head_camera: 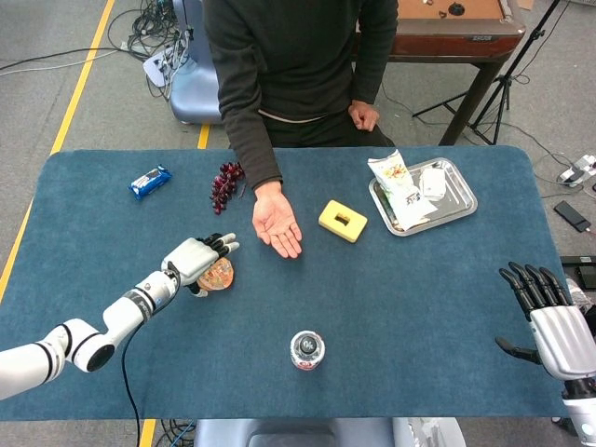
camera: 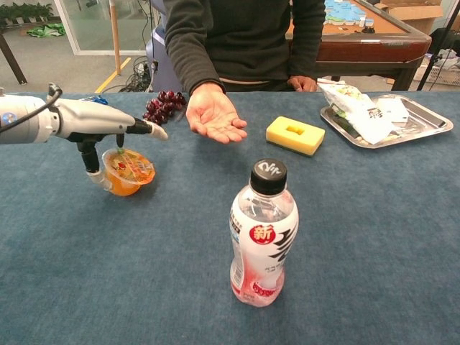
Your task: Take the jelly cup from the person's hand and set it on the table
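Observation:
The jelly cup (head_camera: pixel 220 276) (camera: pixel 129 171), clear with orange jelly and a printed lid, stands on the blue table (head_camera: pixel 400 298). My left hand (head_camera: pixel 194 260) (camera: pixel 99 126) hovers just over and to the left of it, fingers stretched out flat above the lid. Its thumb hangs down beside the cup's left wall. The person's hand (head_camera: pixel 277 224) (camera: pixel 214 118) lies palm up and empty further back. My right hand (head_camera: pixel 553 323) waits at the table's right edge with fingers spread, holding nothing; the chest view does not show it.
A drink bottle (head_camera: pixel 307 350) (camera: pixel 262 233) stands near the front middle. A yellow sponge (head_camera: pixel 343 220) (camera: pixel 295 134) and a metal tray (head_camera: pixel 460 196) (camera: pixel 431 122) with packets lie at the back right. Grapes (head_camera: pixel 223 184) (camera: pixel 162 106) and a blue snack packet (head_camera: pixel 149 181) lie at the back left.

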### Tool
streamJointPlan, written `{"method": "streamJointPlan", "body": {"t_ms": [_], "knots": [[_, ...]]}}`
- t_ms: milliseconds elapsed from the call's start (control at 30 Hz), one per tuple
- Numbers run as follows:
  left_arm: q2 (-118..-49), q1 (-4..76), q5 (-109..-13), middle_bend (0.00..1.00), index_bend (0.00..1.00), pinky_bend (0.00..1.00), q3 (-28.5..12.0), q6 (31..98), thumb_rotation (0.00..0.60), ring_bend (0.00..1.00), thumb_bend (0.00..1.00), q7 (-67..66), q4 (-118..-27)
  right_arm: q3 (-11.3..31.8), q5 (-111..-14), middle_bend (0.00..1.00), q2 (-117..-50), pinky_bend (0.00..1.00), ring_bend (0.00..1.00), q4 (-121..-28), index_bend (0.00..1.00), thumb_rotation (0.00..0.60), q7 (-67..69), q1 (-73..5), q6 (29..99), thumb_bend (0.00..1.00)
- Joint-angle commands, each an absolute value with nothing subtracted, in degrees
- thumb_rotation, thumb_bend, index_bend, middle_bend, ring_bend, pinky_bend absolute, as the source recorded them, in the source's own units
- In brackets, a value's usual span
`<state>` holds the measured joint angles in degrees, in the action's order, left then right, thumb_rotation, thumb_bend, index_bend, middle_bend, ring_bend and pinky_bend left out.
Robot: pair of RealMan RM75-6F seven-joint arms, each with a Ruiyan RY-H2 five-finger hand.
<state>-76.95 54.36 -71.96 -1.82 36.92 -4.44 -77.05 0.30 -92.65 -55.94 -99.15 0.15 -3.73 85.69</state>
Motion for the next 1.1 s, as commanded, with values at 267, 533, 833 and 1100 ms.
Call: {"method": "streamJointPlan", "body": {"t_ms": [267, 533, 833, 1100], "knots": [[-68.55, 44.46, -67.12, 0.00, 0.00, 0.17, -3.11, 50.60, 0.600, 0.00, 0.12, -4.43, -86.66, 0.41, -92.22, 0.06, -56.00, 0.06, 0.00, -98.55, 0.08, 0.600, 0.79, -3.83, 85.33, 0.04], [-66.68, 34.43, -65.01, 0.00, 0.00, 0.13, -2.53, 64.37, 0.600, 0.00, 0.12, -5.86, -91.95, 0.68, -91.83, 0.06, -56.29, 0.06, 0.00, -98.47, 0.08, 0.600, 1.02, -4.40, 84.45, 0.04], [-67.16, 22.50, -66.34, 0.00, 0.00, 0.13, 0.23, 79.39, 0.600, 0.00, 0.12, -8.71, -95.77, 0.55, -92.04, 0.06, -56.62, 0.06, 0.00, -98.69, 0.08, 0.600, 0.65, -5.03, 83.40, 0.04], [-68.05, 14.82, -70.98, 0.00, 0.00, 0.10, 2.44, 87.50, 0.600, 0.00, 0.12, -8.59, -96.59, 0.38, -93.46, 0.06, -57.14, 0.06, 0.00, -99.05, 0.08, 0.600, 1.09, -6.26, 82.22, 0.04]]}}
